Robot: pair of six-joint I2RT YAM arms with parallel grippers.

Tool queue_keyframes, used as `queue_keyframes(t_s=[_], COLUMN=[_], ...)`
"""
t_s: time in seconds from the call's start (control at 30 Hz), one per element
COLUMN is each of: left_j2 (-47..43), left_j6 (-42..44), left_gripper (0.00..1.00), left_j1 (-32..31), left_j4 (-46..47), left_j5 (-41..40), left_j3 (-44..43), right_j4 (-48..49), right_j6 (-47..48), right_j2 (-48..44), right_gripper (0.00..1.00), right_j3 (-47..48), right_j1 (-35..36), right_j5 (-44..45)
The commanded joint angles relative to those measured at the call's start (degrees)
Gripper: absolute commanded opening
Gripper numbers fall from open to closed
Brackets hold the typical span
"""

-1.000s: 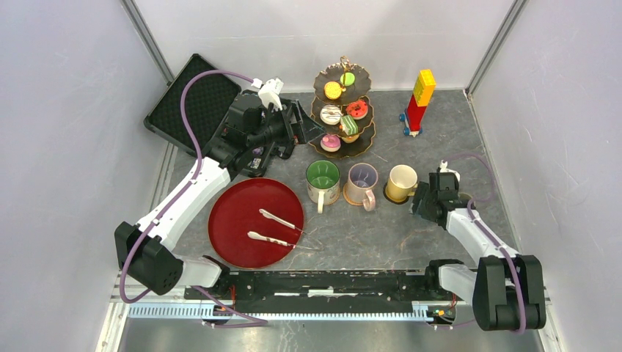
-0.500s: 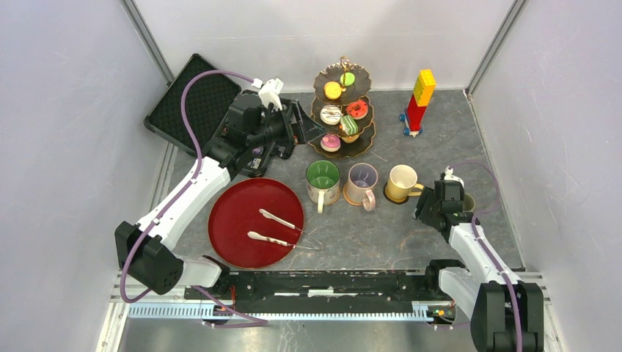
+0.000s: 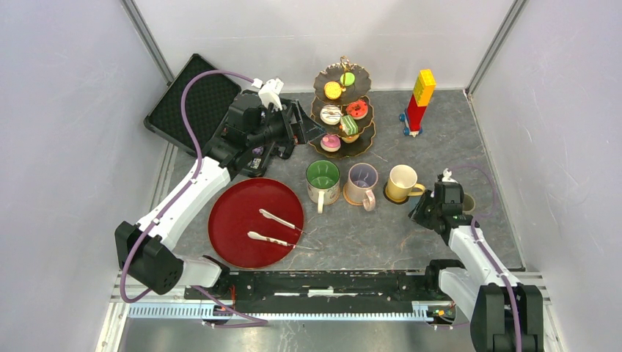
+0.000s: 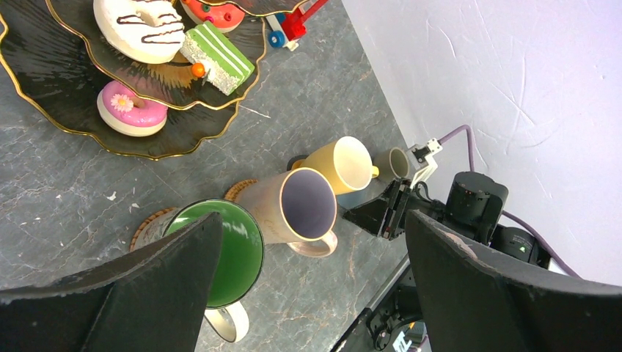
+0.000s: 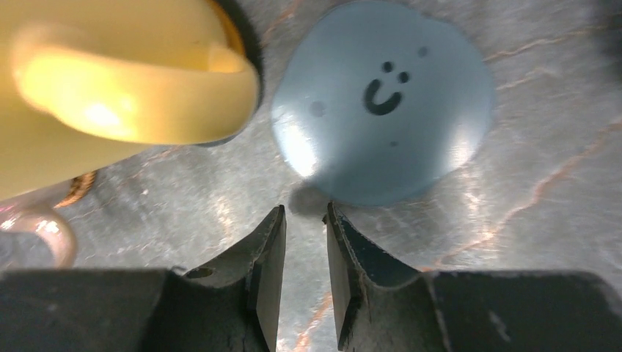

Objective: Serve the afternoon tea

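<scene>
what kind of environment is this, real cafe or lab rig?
Most likely a lab test cell, not a cafe: plain white panel walls on metal frame posts, a mounting rail at the table edge, and toy props like the cake stand and block tower.

Top camera looks down; both wrist views share the yellow mug [image 4: 339, 163].

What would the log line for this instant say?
left gripper: open, empty, near stand | right gripper: barely open, empty, at blue coaster beside yellow mug
</scene>
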State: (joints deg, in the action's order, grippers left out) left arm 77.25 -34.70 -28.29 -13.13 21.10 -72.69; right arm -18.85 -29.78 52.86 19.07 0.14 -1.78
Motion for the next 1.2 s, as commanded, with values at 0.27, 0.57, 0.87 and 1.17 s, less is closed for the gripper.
queue_keyframes(t_s=[0.27, 0.57, 0.87, 1.17], left_j2=[-0.14, -0.05, 0.44, 0.38], left_j6=[-1.71, -1.62, -1.87, -2.35], left_gripper=[1.0, 1.0, 1.0, 1.0], left_j1=[0.34, 0.34, 0.34, 0.39], left_j4=[2.52, 2.26, 2.34, 2.66], left_j5=[0.75, 0.94, 0.97, 1.49], left_j3=[0.17, -0.09, -0.04, 0.03], right_j4=[3.14, 8.28, 4.27, -2.89], right_j6=[-0.48, 5.91, 14.78, 12.91], right_j2=[3.88, 11.48, 15.08, 3.91], right_gripper=[0.25, 0.22, 0.39, 0.4], right_j3=[-3.41, 0.77, 8.31, 5.16], right_j1=[-4.57, -8.87, -9.67, -10.03], right_j5=[-2.33, -2.26, -1.09, 4.05])
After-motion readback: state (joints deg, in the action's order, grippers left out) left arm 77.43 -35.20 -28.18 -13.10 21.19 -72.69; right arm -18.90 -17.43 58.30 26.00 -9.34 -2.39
